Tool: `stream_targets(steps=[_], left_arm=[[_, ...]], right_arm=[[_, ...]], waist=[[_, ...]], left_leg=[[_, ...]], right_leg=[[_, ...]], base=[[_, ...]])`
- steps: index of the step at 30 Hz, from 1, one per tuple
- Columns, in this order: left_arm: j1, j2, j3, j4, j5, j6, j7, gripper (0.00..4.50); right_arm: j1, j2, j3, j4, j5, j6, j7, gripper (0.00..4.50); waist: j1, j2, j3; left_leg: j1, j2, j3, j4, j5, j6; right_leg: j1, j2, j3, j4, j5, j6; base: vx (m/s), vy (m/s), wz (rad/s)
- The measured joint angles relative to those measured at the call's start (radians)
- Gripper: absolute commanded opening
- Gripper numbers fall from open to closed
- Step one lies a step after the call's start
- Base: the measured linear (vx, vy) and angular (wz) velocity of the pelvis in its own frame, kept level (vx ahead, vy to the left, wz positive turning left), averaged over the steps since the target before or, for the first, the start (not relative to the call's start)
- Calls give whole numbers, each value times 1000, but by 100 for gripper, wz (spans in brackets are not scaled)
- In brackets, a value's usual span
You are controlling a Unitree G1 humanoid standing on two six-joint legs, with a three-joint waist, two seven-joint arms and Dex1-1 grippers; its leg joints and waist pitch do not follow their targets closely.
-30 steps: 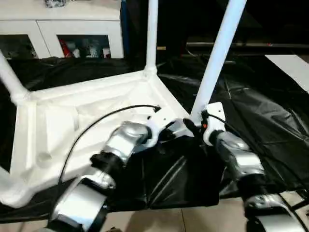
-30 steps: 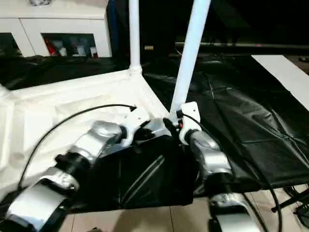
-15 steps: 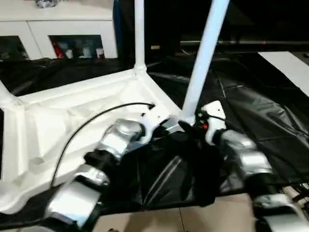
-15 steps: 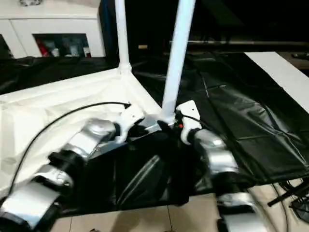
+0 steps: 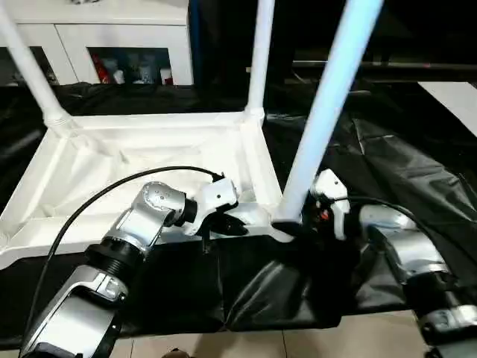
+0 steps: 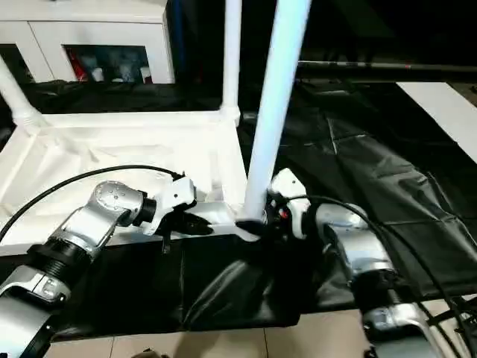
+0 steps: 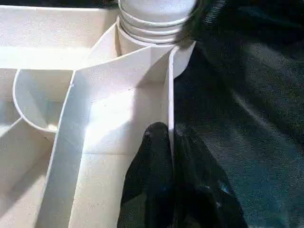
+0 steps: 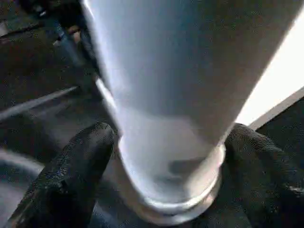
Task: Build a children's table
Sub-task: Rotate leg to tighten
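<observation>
The tabletop [image 5: 149, 160] lies underside-up on the bench [image 5: 417, 164]. Right gripper [image 8: 161, 190] fingers straddle the near-right leg [image 5: 320, 127] at its socket; leg axis near-vertical. Left gripper [image 7: 173, 180] fingers pinch the tabletop's near rim.

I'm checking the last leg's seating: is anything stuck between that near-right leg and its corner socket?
Nothing visible. The leg stands with its flared end at the tabletop corner; the right gripper has fingers either side of it, and the left gripper pinches the rim.
</observation>
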Motion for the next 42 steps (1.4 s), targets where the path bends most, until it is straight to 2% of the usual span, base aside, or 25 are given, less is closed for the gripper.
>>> stream_targets(steps=[1, 8, 15, 21, 24, 32, 39, 40, 42], left_arm=[[1, 0, 0, -2, 0, 1, 0, 0], [9, 1, -1, -18, -2, 11, -9, 0], [9, -1, 0, -18, -1, 12, -7, 0], [5, -35, 13, 11, 2, 17, 55, 0], [-45, -120, 36, 105, 27, 44, 211, 0], [-99, -282, 61, 207, 59, 110, 508, 0], [-118, -297, 63, 249, 62, 90, 535, 0], [-118, -295, 63, 251, 63, 83, 535, 0], [-118, -283, 59, 255, 71, 62, 529, 0]], right_arm=[[0, 0, 0, 0, 0, 0, 2, 368], [0, 0, 0, 2, 0, -1, -2, 296], [0, 0, 0, 2, -1, -1, -4, 276], [0, 20, -15, 32, -6, -10, -74, 274], [-10, 103, -90, 97, -15, 0, -279, 274], [-71, 258, -185, 176, -36, 43, -715, 274], [-92, 281, -199, 217, -54, 14, -759, 274], [-93, 283, -202, 220, -52, 10, -759, 308], [-93, 283, -208, 226, -47, -1, -748, 343]], waist=[[-1, 0, 0], [-1, 0, 0], [-1, 0, 0], [-1, -1, -1], [-3, -4, -3], [-12, -1, -6], [-14, 1, -7], [-14, 1, -7], [-15, 0, -7]], left_leg=[[0, 0, 0, 0, 0, 0], [0, 0, -1, 0, 1, -1], [0, 0, -1, 0, 1, -1], [3, 0, -1, 1, 1, -1], [6, -1, -1, 2, 1, -1], [7, -2, -1, 3, 1, -1], [7, -2, -1, 3, 1, -1], [6, -2, -1, 3, 1, -1], [5, -2, -2, 3, 1, -1]], right_leg=[[0, 0, 0, 0, 0, 0], [0, 0, 0, 0, 1, 0], [0, 0, 0, 0, 1, 0], [2, 0, 1, 1, 2, -1], [5, 0, 3, 0, 0, 4], [7, 0, 6, -3, -1, 5], [6, 0, 5, -4, -1, 6], [6, 0, 4, -4, -1, 6], [5, 0, 4, -4, -1, 6]], base=[[0, 0, 0], [0, 0, 0], [0, 0, 0], [0, 0, 0], [0, 0, 0], [0, 0, 0], [0, 0, 0], [0, 0, 0], [0, 0, 0]])
